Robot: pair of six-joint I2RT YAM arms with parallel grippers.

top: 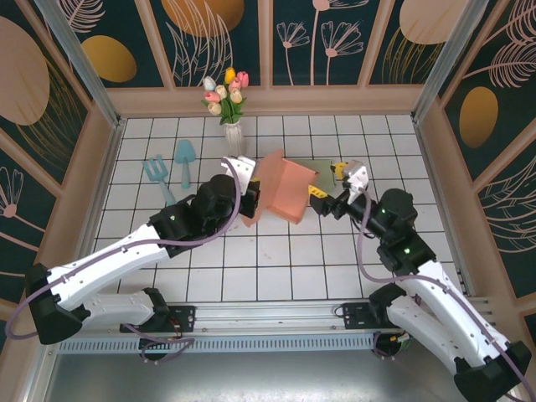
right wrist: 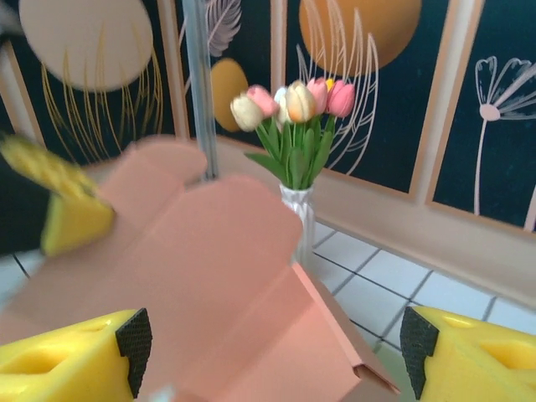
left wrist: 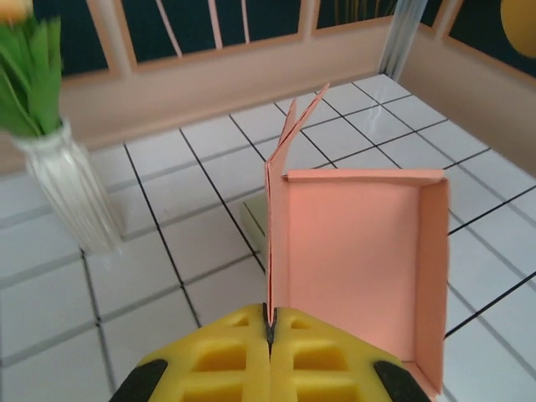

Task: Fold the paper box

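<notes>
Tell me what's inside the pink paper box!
Nothing that I can see: the pink paper box shows just its bare floor and low walls. The left gripper, pinching the lid flap, covers the nearest bottom edge, so that bit is hidden.

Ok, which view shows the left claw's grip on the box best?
Left wrist: the left claw pinches the paper box lid flap close up. Top external shows it small, from above; right wrist, the box blurred.

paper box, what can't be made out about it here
- Top view: paper box left flap's pinch point, hidden by the left gripper.
- Left wrist view: box's near edge, behind the yellow fingers.
- Right wrist view: creases blurred, lower part cut off by the frame's bottom edge.
</notes>
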